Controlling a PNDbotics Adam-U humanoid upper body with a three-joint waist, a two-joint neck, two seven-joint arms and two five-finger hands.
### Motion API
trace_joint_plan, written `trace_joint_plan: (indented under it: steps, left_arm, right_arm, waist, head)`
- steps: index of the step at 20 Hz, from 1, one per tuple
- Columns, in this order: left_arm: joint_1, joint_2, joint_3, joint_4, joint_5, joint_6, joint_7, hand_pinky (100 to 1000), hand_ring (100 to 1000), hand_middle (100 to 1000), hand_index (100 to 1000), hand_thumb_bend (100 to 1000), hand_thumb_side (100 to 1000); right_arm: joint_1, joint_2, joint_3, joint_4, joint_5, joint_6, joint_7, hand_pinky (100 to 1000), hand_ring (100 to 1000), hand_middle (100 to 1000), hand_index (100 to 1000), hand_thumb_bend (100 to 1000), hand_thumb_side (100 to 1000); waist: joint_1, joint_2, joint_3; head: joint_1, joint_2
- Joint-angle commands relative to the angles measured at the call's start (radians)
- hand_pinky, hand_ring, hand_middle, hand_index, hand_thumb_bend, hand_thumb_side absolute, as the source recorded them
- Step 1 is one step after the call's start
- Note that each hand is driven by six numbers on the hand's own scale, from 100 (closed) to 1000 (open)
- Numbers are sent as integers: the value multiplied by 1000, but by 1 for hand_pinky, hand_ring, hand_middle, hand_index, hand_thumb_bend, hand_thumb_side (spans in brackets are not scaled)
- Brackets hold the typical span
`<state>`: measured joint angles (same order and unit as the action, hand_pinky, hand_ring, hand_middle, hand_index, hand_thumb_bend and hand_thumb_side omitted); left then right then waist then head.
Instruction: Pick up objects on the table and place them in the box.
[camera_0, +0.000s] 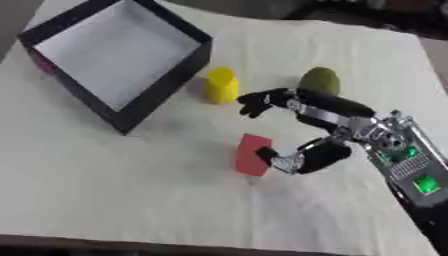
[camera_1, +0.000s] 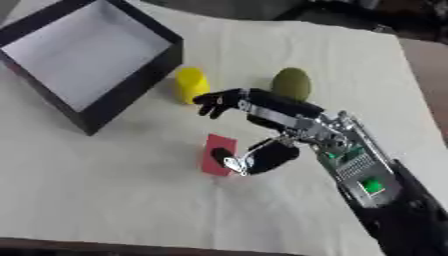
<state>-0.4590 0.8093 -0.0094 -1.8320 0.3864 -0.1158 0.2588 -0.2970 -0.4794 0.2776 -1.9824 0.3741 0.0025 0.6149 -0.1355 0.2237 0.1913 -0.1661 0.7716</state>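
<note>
Three loose items on the cloth (camera_0: 131, 190): one yellow cylinder (camera_0: 220, 85) just beside the box (camera_0: 166, 82) (black walls, white floor), one green ball (camera_0: 320, 80), one red block (camera_0: 252, 154). Right hand (camera_0: 306, 150) spread wide, thumb above the block, fingers reaching between cylinder and ball.

Box (camera_0: 131, 107) far left; cylinder (camera_0: 220, 85), ball (camera_0: 320, 81), block (camera_0: 251, 155) right.

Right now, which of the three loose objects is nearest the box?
The yellow cylinder, standing upright just beside the box. The olive round object and the red block by the right hand sit farther away.
</note>
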Motion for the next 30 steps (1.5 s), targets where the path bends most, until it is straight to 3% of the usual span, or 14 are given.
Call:
trace_joint_plan:
  steps: [1,20,30]
  left_arm:
    - [-20,21,6,-9,-1,1,-2,977,618,913,818,114,760]
    - [-38,8,-3,-5,3,5,-12,978,620,914,816,113,765]
    - [-43,4,-5,-2,2,8,-15,979,619,916,815,114,770]
  right_arm:
    - [-1,-7,-17,-18,18,1,12,1000,834,830,984,189,170]
    - [-1,0,-25,-18,99,5,54,1000,842,837,986,175,101]
    - [-1,15,-26,-18,132,33,79,1000,845,838,987,167,173]
  waist:
    - [-4,6,-1]
    - [0,24,23]
    - [-2,38,29]
  head:
    - [-3,-2]
    - [-14,-2]
    - [-17,-2]
